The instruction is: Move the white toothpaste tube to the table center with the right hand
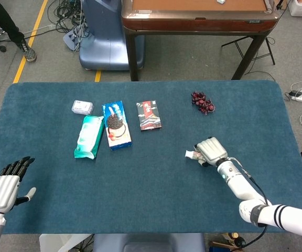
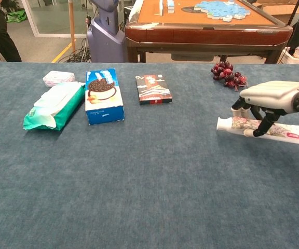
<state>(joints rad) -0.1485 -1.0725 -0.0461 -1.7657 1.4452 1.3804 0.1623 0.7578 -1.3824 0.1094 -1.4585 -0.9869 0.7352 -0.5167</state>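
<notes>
— Right hand [image 2: 266,99] status?
— Fingers are clamped around the toothpaste tube [image 2: 261,129], which sits right of the table [image 1: 156,199] center, cap pointing left.
— How much is left?
— I judge it gripped but short of center; carrying and releasing remain.

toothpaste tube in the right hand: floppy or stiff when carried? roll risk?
The toothpaste tube probably holds fairly stiff: it stays straight in the right hand, tail unsupported. Its flattened tail end likely resists rolling. It looks light, but the smooth surface might slip between the fingers.
</notes>
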